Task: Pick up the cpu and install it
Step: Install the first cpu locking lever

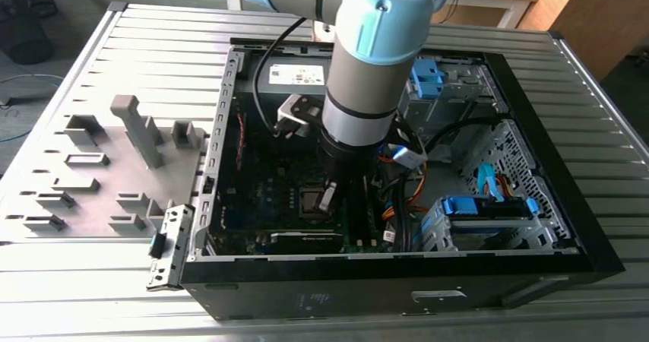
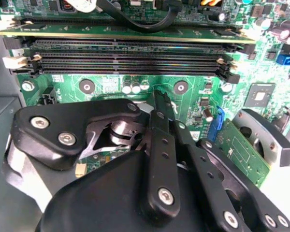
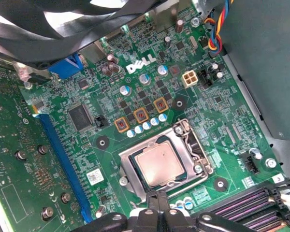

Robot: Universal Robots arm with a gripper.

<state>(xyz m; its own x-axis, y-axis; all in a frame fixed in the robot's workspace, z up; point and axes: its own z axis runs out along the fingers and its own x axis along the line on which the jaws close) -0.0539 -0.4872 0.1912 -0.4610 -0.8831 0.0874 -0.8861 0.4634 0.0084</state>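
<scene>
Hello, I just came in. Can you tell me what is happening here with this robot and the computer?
A single robot arm is reaching down into an open computer case that lies on a table, working over the green motherboard. In the first wrist view, the cpu lies flat inside the metal socket frame, and the gripper hangs just beside the socket. The cpu looks already placed. Grey fixture blocks stand outside the case, at the exterior view's left.

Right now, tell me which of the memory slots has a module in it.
In the second wrist view, the memory slot farthest from the gripper holds a green module; the black slots between them are empty.
</scene>
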